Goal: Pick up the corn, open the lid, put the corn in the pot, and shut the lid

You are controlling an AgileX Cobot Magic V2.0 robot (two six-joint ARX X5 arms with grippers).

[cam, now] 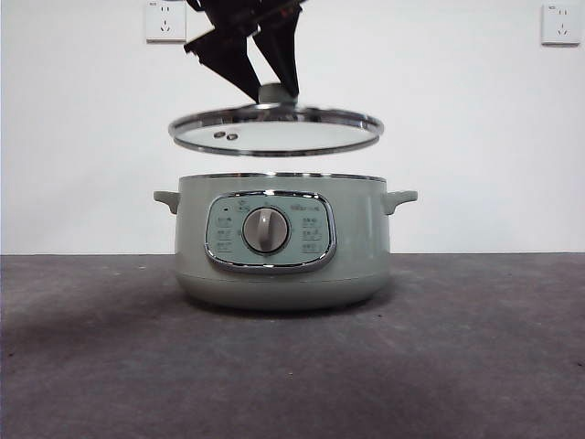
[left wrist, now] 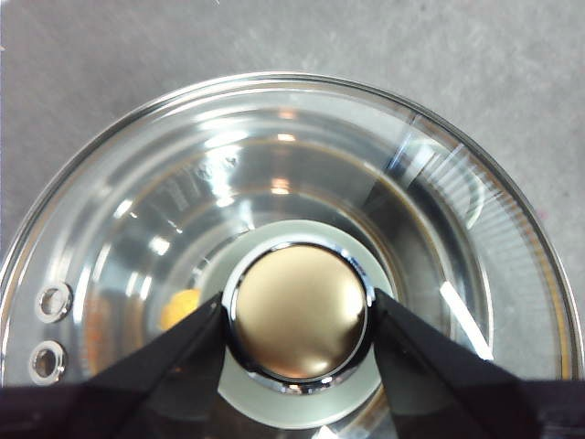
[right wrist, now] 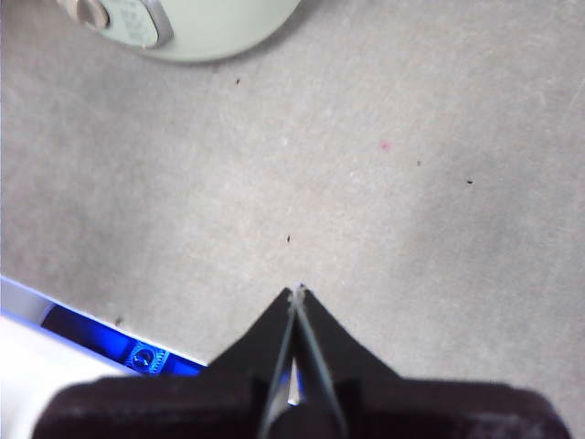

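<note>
Grey surface [cam: 292, 366] fills the foreground of the front view, bare ahead of the pot [cam: 283, 247], which stands squarely on it with its chrome-framed control panel and grey dial [cam: 266, 230] facing the camera.

At the left pincer [left wrist: 300, 315], the two black jaws press against opposite sides of the knob [left wrist: 300, 311], whose shiny cap shows between them in the left wrist view; the grip is closed on the lid [cam: 274, 131]. This pincer hangs directly above the pot. Below the jaws, the lid floats level over the pot, clear of the rim with open space between the two, and its metal edge spans about the pot's width. Two small vent holes [left wrist: 50, 302] sit near the lid's edge. Through the glass, down inside the pot, a small yellow-orange patch, the corn [left wrist: 181, 306], is visible, partly hidden by the near jaw and blurred by reflections.

Well away from the pot, the right pincer [right wrist: 298, 291] hovers high over bare surface with its jaws pressed together on nothing; only the pot's base shows at that view's edge.

Behind the pot, two white wall sockets [cam: 165, 20] sit high on the white wall, one to each side.
</note>
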